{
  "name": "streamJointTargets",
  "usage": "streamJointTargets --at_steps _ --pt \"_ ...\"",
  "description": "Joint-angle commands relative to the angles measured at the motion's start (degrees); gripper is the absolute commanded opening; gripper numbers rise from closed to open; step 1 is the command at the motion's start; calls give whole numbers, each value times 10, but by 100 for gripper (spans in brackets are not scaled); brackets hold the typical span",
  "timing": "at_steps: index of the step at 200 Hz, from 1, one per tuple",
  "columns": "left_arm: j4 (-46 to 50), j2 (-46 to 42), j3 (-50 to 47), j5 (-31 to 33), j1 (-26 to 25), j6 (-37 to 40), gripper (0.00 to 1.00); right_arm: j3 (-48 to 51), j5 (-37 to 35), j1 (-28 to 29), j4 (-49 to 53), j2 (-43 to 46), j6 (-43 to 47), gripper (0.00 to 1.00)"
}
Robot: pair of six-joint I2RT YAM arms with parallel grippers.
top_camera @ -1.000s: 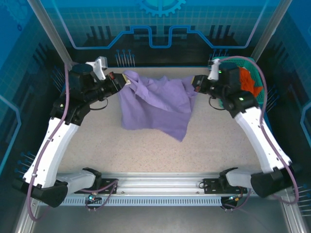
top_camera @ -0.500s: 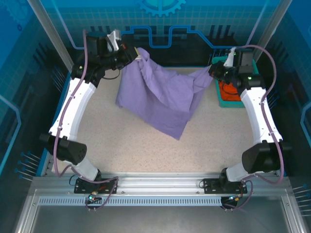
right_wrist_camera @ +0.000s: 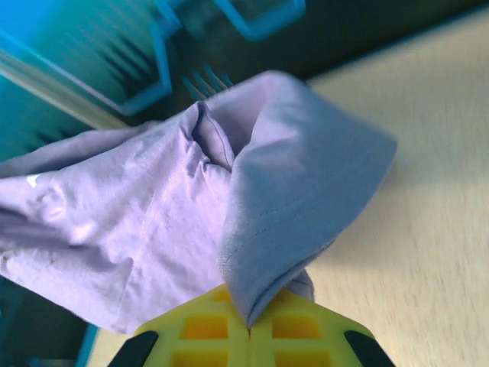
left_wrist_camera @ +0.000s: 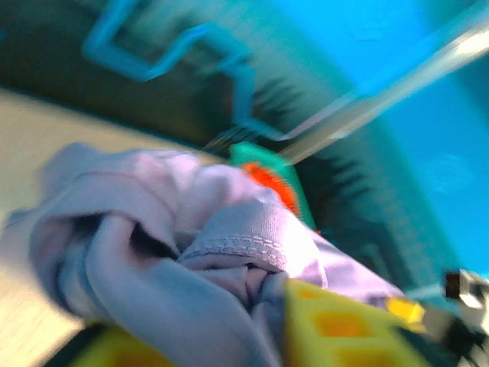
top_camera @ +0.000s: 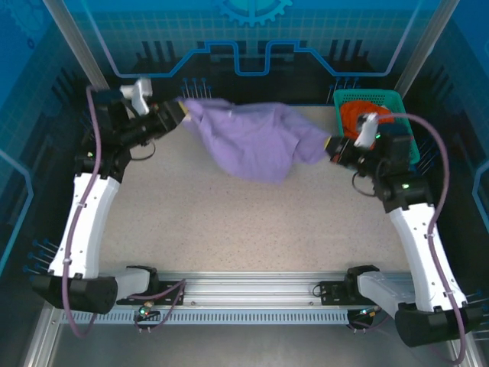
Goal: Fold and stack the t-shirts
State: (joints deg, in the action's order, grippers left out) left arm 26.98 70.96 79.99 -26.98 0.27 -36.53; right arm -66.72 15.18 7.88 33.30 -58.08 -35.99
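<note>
The lavender t-shirt [top_camera: 256, 141] hangs stretched between the two arms over the far half of the speckled beige tabletop [top_camera: 252, 229]. It sags in the middle into a soft, crumpled pouch of thin knit cloth. The right pincer [top_camera: 330, 147] is clamped on the shirt's right end. From its wrist view, the waffle-patterned yellow pads [right_wrist_camera: 206, 329] meet with a folded, stitched edge of fabric pinched in the seam between them.

The left pincer [top_camera: 181, 113] is at the shirt's left end, right against the cloth. Its wrist view is blurred, with a hem of double stitching bunched over the yellow fingers [left_wrist_camera: 344, 325], and I cannot tell whether they grip or stand apart.

The orange t-shirt [top_camera: 357, 115] lies wadded in the teal mesh basket [top_camera: 399, 101] at the far right corner, just behind the right arm.
</note>
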Motion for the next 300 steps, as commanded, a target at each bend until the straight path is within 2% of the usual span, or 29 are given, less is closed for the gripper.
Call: streamJointTargets --at_steps 1,18,29,36,42,59,76,115,137,162,192,209,229,251,261,278,286,300 --pt "71 34 -141 19 93 -79 60 93 -42 45 45 -18 -2 0" --pt "73 49 -199 16 139 -90 74 124 -53 59 79 -59 6 4" --pt "79 51 -211 31 141 -89 77 128 -76 56 107 -87 8 17" --pt "78 47 -214 35 136 -88 78 128 -87 50 116 -95 7 21" --pt "81 42 -214 42 128 -86 78 130 -94 44 117 -94 6 25" --pt "113 23 -199 86 82 -69 80 134 -125 26 115 -69 -13 51" --pt "139 -3 -204 131 17 -71 80 139 -129 23 97 -46 -26 60" --pt "86 -80 -341 201 -142 -176 80 128 -123 37 87 -81 -24 65" --pt "75 -68 -385 259 -227 -204 80 119 -92 60 87 -139 -7 64" --pt "76 -22 -401 268 -245 -206 80 113 -90 105 94 -192 4 63" --pt "6 11 -433 268 -283 -236 79 142 -81 153 59 -215 -23 64" --pt "-12 52 -425 273 -285 -230 78 145 -79 183 49 -234 -42 63" --pt "-16 89 -413 327 -283 -215 69 141 -88 218 48 -259 -64 60" --pt "-46 115 -418 367 -277 -197 66 140 -94 246 51 -280 -85 57" --pt "-49 137 -408 371 -270 -190 53 142 -102 259 49 -283 -91 57" --pt "-48 170 -391 374 -254 -184 21 147 -100 276 38 -294 -104 57" --pt "-50 175 -387 383 -244 -182 12 148 -94 282 33 -301 -110 55" --pt "-45 180 -377 397 -220 -175 2 148 -99 294 27 -314 -121 54"
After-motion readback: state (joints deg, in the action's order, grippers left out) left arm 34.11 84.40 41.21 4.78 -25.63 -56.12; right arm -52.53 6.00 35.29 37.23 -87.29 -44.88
